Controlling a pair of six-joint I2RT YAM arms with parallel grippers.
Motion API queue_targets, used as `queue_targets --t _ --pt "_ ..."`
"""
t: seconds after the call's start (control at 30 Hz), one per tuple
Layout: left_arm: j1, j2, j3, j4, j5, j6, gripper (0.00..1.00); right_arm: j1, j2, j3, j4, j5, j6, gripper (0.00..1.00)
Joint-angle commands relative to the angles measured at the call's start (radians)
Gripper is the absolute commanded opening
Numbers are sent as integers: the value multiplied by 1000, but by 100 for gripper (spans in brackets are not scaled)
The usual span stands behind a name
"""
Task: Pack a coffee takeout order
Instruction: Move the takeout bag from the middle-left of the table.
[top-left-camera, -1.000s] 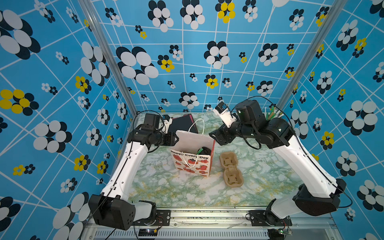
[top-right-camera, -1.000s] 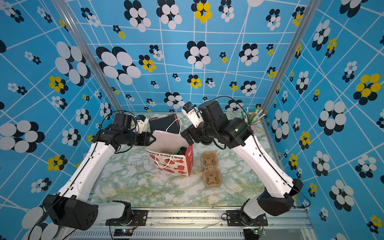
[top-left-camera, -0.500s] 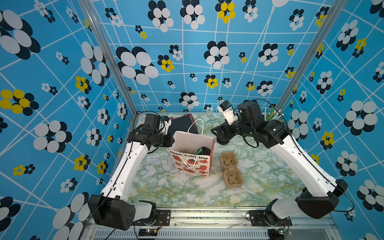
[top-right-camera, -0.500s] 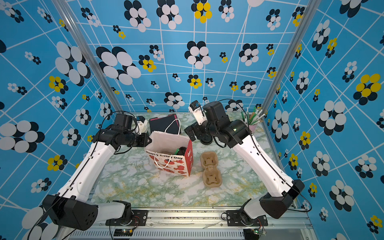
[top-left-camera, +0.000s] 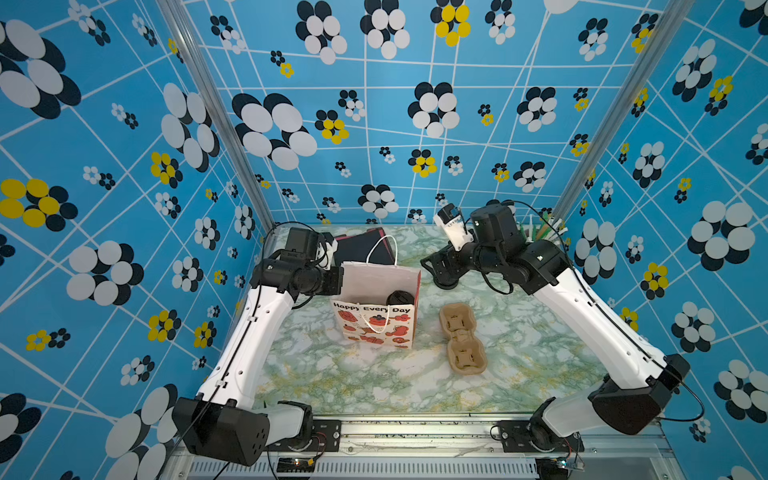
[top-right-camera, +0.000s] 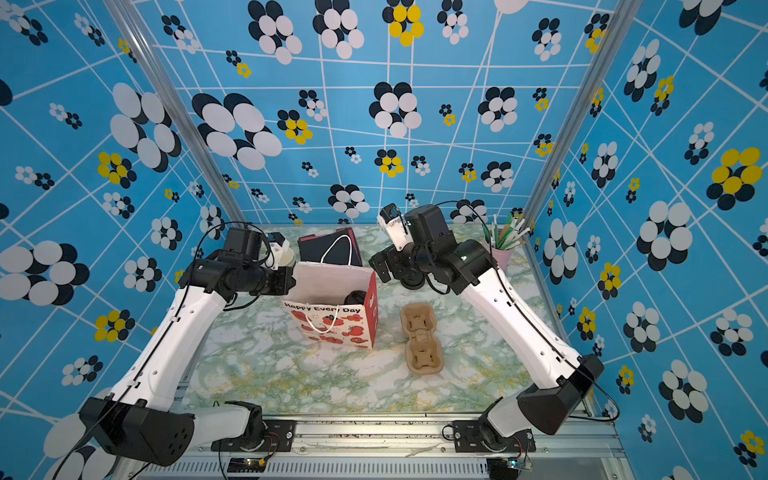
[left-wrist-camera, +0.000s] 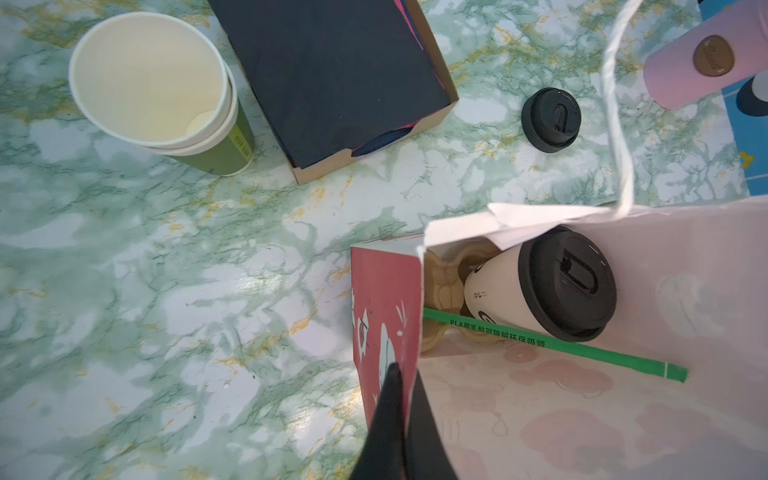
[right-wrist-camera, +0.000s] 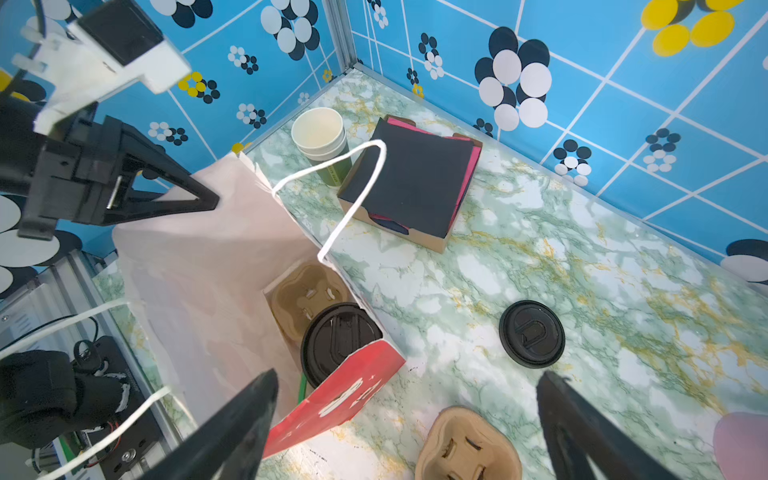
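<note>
Left gripper (left-wrist-camera: 392, 374) clamped on bag (left-wrist-camera: 384, 291) rim, propping it open; right gripper (right-wrist-camera: 407, 376) jaws apart, empty, above table beside bag. Cup (left-wrist-camera: 494, 291) with lid (left-wrist-camera: 567, 282) sits in bag. Napkin (left-wrist-camera: 332, 75) not yet packed, in box (left-wrist-camera: 316, 168) nearby. Next, I'd guess: right pinches top black sheet only.

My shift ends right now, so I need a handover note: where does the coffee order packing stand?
Left end effector: shut on the paper bag's rim, holding it open.
Right end effector: open, empty, above the table beside the bag.
Done: white cup, black lid on, stands in the cup carrier inside the bag; green straw too.
Left: black napkin, on top in the cardboard box; none seen in the bag.
Spare lid lies on the table.
</note>
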Motion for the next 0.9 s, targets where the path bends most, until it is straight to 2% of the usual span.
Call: queue_targets --t 0.0,0.53,0.87 --pt "3 -35 32 -43 -44 4 0 -12 18 -16 33 -25 19 99" --pt "173 -141 -64 -44 -27 23 0 -54 128 -34 130 -55 119 99" --pt "257 -176 -127 -27 -6 23 0 -63 306 32 195 -7 200 97"
